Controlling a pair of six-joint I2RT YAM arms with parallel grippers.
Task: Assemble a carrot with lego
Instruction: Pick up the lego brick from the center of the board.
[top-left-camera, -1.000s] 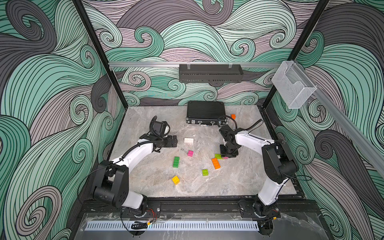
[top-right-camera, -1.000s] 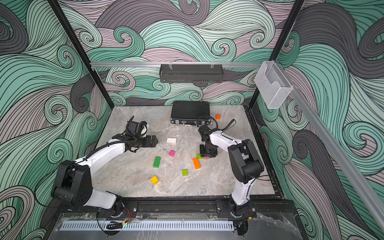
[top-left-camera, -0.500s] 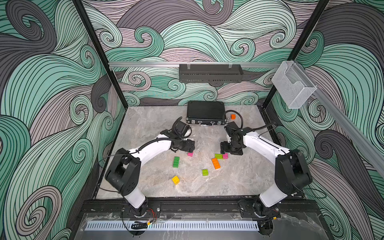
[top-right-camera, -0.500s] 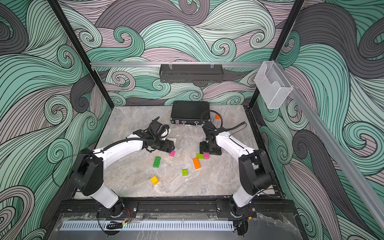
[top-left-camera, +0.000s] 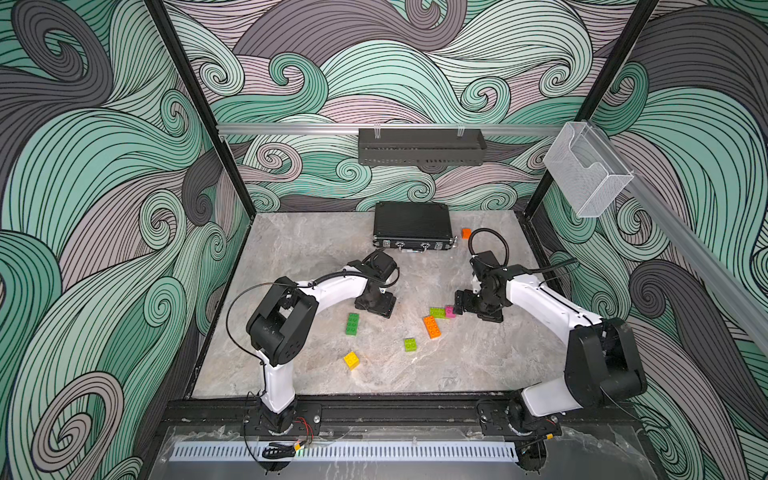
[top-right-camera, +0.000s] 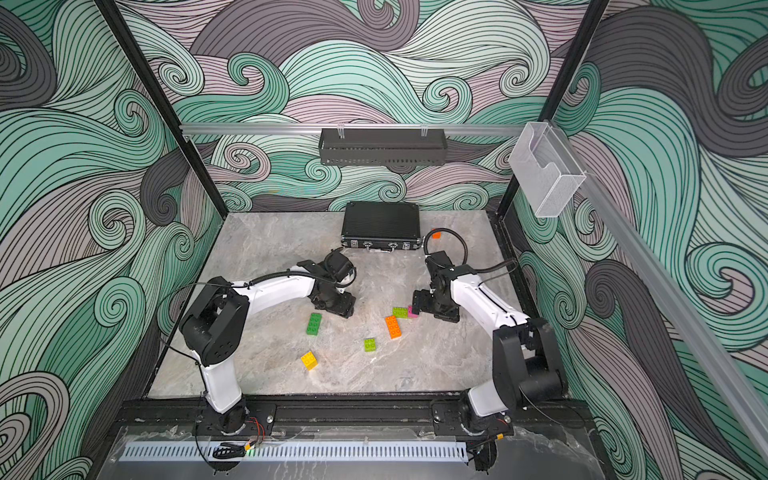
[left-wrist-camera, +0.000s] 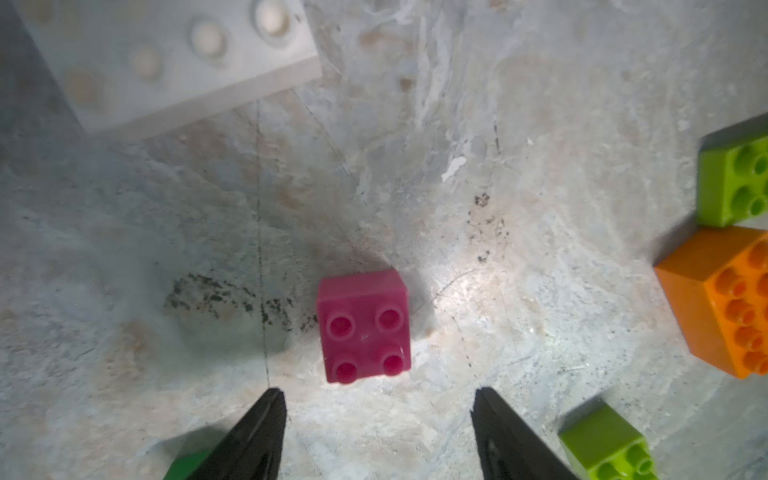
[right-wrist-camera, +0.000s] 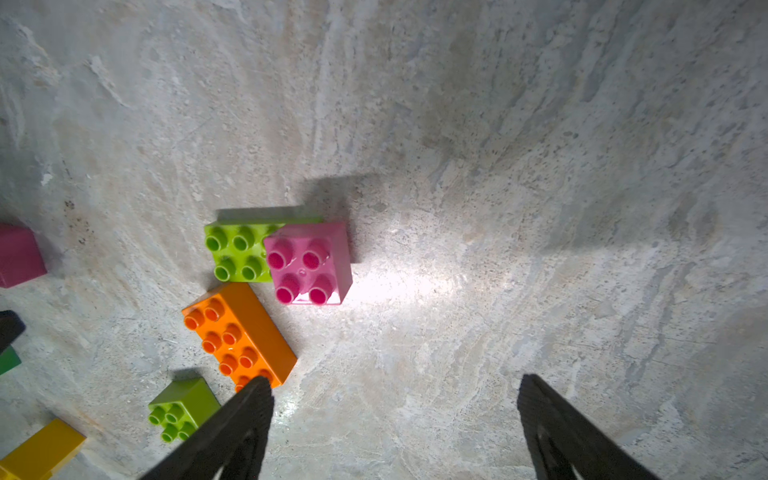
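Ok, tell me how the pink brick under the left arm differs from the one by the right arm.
The left pink brick stands alone on the bare table; the right pink brick sits on one end of a lime brick. The left one looks darker magenta, the right one paler. The left one stands apart from every brick; the right one has an orange brick close by. Both are square, studs up, ungripped.

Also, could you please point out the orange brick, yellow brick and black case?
orange brick (top-left-camera: 432, 327): a top view, studded top.
yellow brick (top-left-camera: 351, 360): a top view, studded top.
black case (top-left-camera: 411, 224): a top view, ribbed lid.
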